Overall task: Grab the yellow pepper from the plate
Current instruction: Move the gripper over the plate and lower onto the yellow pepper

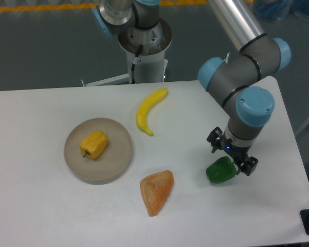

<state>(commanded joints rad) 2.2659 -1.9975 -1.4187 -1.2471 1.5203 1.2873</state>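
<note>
Arm posed over the table's right side; yellow pepper on plate at left.

The yellow pepper (pixel 94 144) lies on the plate (pixel 120 163) near the table's (pixel 31 206) left edge. Rightward: banana (pixel 149 109), orange wedge (pixel 157 191), green pepper (pixel 220 170). The arm bends down at the wrist; the gripper (pixel 232 157) sits directly above the green pepper, jaws spread wide.

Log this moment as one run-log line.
gripper: over green pepper, open and empty | yellow pepper: on plate, untouched | pick: not begun
</note>
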